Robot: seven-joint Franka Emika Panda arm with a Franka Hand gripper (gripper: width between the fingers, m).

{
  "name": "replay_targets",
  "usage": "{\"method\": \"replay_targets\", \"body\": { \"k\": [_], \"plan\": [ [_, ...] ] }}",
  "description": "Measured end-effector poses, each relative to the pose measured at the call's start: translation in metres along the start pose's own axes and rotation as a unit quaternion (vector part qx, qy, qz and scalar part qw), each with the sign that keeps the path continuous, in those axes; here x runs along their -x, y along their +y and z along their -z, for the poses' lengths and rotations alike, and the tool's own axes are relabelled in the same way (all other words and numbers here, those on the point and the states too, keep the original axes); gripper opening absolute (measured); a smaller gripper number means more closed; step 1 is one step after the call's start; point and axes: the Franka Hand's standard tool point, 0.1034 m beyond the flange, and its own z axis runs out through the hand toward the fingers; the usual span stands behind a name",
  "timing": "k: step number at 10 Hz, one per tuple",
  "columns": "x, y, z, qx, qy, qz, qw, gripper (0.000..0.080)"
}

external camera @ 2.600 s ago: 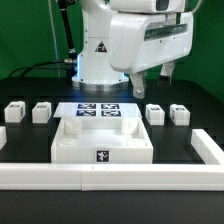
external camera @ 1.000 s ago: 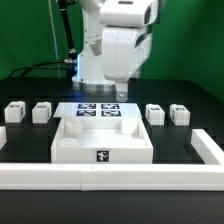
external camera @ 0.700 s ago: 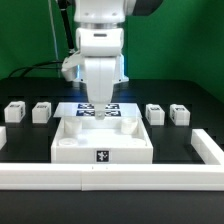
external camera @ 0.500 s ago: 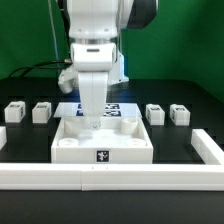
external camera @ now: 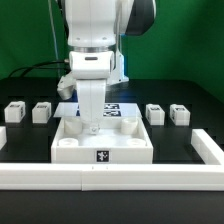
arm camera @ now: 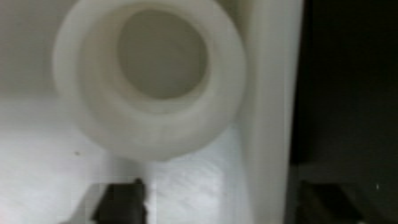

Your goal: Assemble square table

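Observation:
The square table's white slab lies in the middle, with a marker tag on its front wall. Two stubby white legs lie at the exterior view's left and two more at its right. My gripper points straight down at the slab's back rim, left of centre. The blurred wrist view shows a round corner hole and the raised rim. My gripper is open there, and its dark fingers stand either side of the rim without holding it.
The marker board lies behind the slab, partly hidden by my arm. A long white L-shaped rail runs along the front and up the exterior view's right side. Black cables hang at the back left.
My arm swung from the exterior view's right to above the slab, turned, and came down to the slab's back rim. The slab and legs have not moved.

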Motion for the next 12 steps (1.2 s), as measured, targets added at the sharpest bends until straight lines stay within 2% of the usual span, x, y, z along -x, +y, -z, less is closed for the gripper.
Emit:
{"method": "replay_targets", "body": {
  "k": [1, 2, 3, 12],
  "plan": [
    [0.0000, -0.0002, -0.0001, 0.000, 0.000, 0.000, 1.000, 0.0158],
    [0.0000, -0.0002, -0.0002, 0.000, 0.000, 0.000, 1.000, 0.0158],
    [0.0000, 0.0007, 0.0004, 0.001, 0.000, 0.000, 1.000, 0.0056],
    [-0.0021, 0.0020, 0.0008, 0.003, 0.000, -0.001, 1.000, 0.0057]
  ]
}}
